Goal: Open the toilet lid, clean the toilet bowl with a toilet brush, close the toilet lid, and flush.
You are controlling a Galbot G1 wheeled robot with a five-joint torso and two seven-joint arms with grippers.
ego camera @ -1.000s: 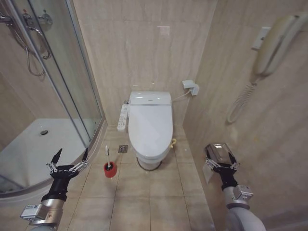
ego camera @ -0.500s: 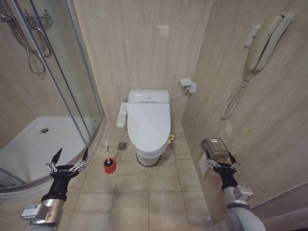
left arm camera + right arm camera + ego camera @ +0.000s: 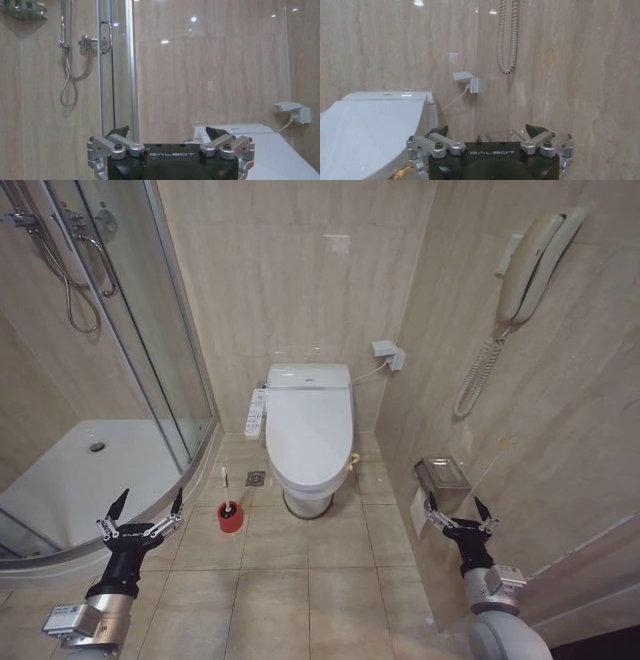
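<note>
Toilet lid (image 3: 308, 428): shut flat over the seat, white and smooth, set against the back wall between the shower enclosure and the right-hand wall; nothing is touching it.
Toilet bowl (image 3: 305, 502): hidden under the closed lid, only the white base shows at the floor.
Toilet brush (image 3: 224, 485): standing upright in its red cup holder (image 3: 230, 517) on the tiled floor, just beside the bowl's base on the robot's left, thin white handle poking up.
Side button panel (image 3: 256, 413): fixed along the toilet's left flank, near the tank end.
Left gripper (image 3: 140, 511): low at the robot's left, over the curved shower threshold (image 3: 150, 505), fingers spread wide and holding nothing, well short of the brush.
Right gripper (image 3: 459, 513): low at the robot's right, close to the side wall and just under the metal paper holder (image 3: 441, 479); fingers likewise splayed apart, empty.
Wall phone (image 3: 530, 265): hung high on the right wall, coiled cord dangling.
Shower hose (image 3: 67, 71): hanging behind the glass door.
</note>
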